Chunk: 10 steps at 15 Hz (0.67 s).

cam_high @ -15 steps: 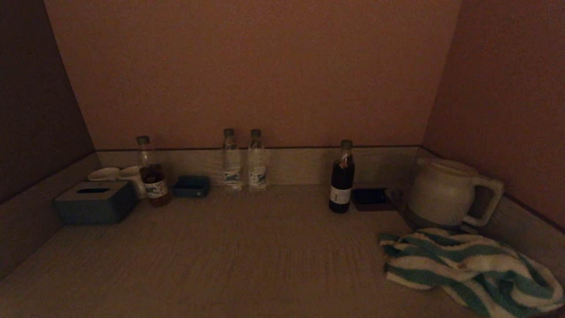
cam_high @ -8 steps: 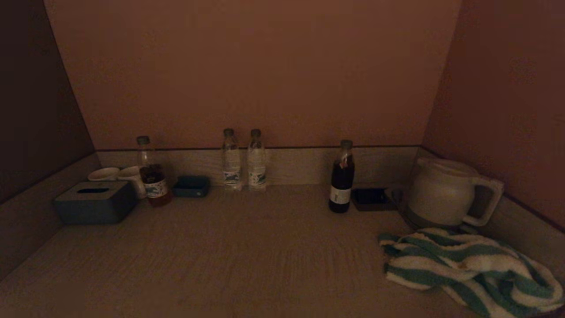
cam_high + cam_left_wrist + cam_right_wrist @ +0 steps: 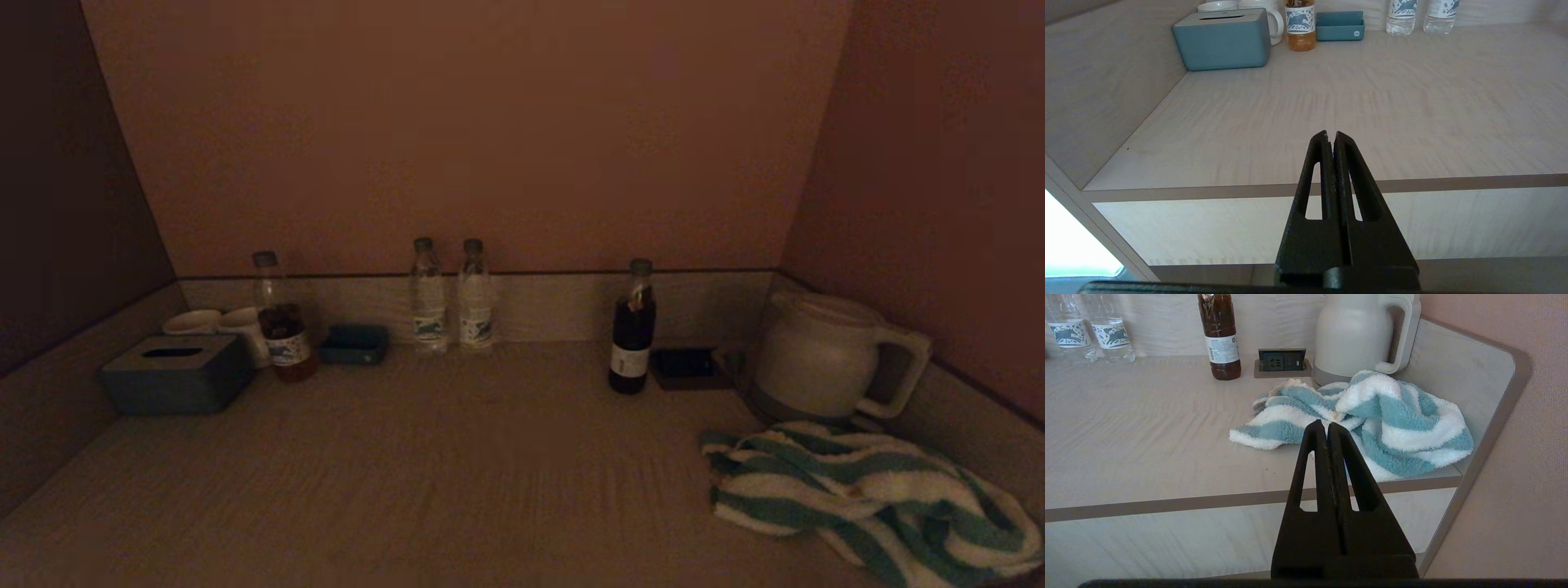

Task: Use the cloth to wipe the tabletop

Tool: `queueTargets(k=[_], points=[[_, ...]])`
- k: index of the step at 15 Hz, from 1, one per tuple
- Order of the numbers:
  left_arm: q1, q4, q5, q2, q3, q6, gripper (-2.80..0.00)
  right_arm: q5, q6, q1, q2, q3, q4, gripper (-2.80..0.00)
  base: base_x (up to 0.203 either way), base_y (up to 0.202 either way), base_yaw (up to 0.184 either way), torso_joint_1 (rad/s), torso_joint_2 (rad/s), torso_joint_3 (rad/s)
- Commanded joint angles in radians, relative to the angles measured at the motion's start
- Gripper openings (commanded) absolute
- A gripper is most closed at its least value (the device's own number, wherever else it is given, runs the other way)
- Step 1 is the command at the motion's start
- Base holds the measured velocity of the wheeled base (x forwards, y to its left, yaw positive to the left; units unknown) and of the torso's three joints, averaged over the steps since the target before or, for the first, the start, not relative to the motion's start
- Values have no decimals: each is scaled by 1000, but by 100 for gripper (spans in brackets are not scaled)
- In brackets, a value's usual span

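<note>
Head view: neither arm shows; the striped cloth [image 3: 865, 498] lies bunched on the tabletop [image 3: 457, 474] before the kettle [image 3: 824, 355]. Left wrist: left gripper [image 3: 1330, 136] pressed closed, empty, off the front edge. Right wrist: right gripper [image 3: 1327, 426] closed short of the cloth [image 3: 1367, 416]; it should spread wide, then pinch a raised fold.

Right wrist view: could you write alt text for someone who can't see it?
The right gripper, fingers shut and empty, hangs off the front edge of a pale wooden tabletop, pointing toward a crumpled teal-and-white striped cloth. Behind the cloth stand a white kettle, a dark bottle and two water bottles.
</note>
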<state>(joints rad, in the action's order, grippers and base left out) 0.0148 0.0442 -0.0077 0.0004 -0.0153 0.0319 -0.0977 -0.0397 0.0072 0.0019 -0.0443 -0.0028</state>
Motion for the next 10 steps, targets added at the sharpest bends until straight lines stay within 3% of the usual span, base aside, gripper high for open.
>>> queueTargets(k=[1, 10], points=[[1, 0, 0, 1, 0, 0, -280, 1, -2, 0, 1, 1, 0, -280, 0, 0, 0, 0, 0, 0], [1, 0, 0, 1, 0, 0, -280, 84, -8, 0, 1, 23, 1, -280, 0, 0, 0, 0, 0, 0]])
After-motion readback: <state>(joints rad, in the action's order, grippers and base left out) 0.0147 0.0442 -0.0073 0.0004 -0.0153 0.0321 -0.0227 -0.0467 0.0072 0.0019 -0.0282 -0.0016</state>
